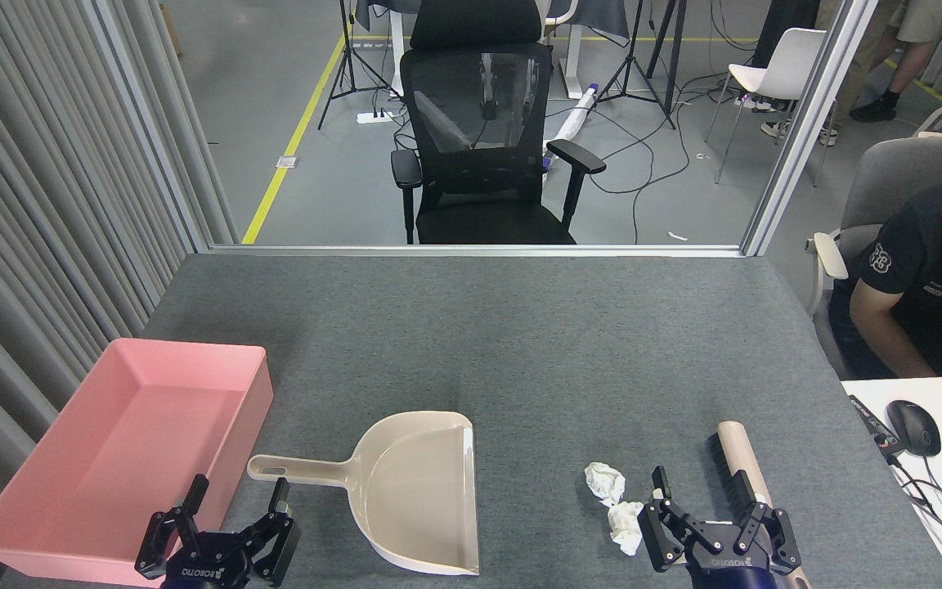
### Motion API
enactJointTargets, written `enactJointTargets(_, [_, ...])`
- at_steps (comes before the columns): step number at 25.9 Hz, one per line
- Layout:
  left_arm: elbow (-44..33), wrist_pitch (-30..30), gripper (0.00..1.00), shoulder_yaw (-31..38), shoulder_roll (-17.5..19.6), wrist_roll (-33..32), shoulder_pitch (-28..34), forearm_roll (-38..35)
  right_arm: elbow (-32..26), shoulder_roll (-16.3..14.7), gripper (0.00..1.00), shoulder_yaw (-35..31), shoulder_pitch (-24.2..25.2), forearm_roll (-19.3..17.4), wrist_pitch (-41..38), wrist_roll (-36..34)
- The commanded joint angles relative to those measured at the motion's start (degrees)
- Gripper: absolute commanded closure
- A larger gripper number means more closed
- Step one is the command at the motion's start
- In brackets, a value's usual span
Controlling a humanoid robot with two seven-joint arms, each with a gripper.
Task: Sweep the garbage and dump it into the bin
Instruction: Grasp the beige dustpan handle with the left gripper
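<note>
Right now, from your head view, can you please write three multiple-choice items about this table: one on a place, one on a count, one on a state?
1. Where does the pink bin stand?
A. left of the dustpan
B. right of the brush
C. on the black chair

2. How many tissue wads lie on the table?
A. none
B. two
C. five

3. What is inside the bin?
A. both wads
B. the brush
C. nothing

Answers:
1 A: it sits at the table's left edge.
2 B: two white wads lie between dustpan and brush.
3 C: its floor is bare.

Both hands, left and right, are open.
</note>
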Motion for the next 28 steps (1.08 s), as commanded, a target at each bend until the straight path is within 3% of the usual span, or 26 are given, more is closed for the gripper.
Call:
enactJointTargets(1, [0.1,0.1,0.01,0.0,0.0,0.1,0.0,-0.3,-0.3,0.0,0.01,0.0,0.6,0.1,-0.1,0.0])
enactJointTargets(4, [0.2,3.7,0.01,0.0,-0.1,0.0,-0.3,-2.1,-1.7,-0.4,0.01,0.0,1.1,0.1,-0.4,0.2])
enactJointTargets(6, [0.0,4.7,0.01,0.1,-0.1,0.3,-0.5,-2.0,-4.4,-1.7,0.01,-0.4,3.7,0.1,-2.4,1.9])
enactJointTargets(10, [0.4,5.3,0.01,0.1,-0.1,0.8,-0.8,-1.4,-4.3,-4.7,0.01,-2.9,5.9,0.0,-3.4,4.1])
enactJointTargets(14, [-0.3,5.2,0.01,0.1,-0.1,0.8,-0.6,-1.8,-4.3,-6.4,0.01,-9.0,6.7,-0.1,-5.2,1.8])
enactJointTargets(18, [-1.5,4.7,0.01,0.0,-1.3,-0.3,-1.1,-0.4,-4.2,-5.7,0.01,-14.6,8.5,-0.2,-11.8,-3.0])
enactJointTargets(21, [-1.4,4.6,0.01,0.2,-5.4,-1.4,-2.5,12.8,-4.2,-4.0,0.01,-18.1,10.5,-0.3,-14.8,-3.1])
enactJointTargets(26, [-1.0,4.5,0.01,-1.0,-5.9,-6.4,-5.3,55.3,-3.0,-3.3,0.01,-23.3,12.5,-0.3,-15.7,-3.7])
enactJointTargets(28, [-0.5,4.5,0.01,-1.5,-6.0,-7.1,-5.3,58.9,-1.7,-3.3,0.01,-24.0,12.5,-0.6,-16.8,-4.6])
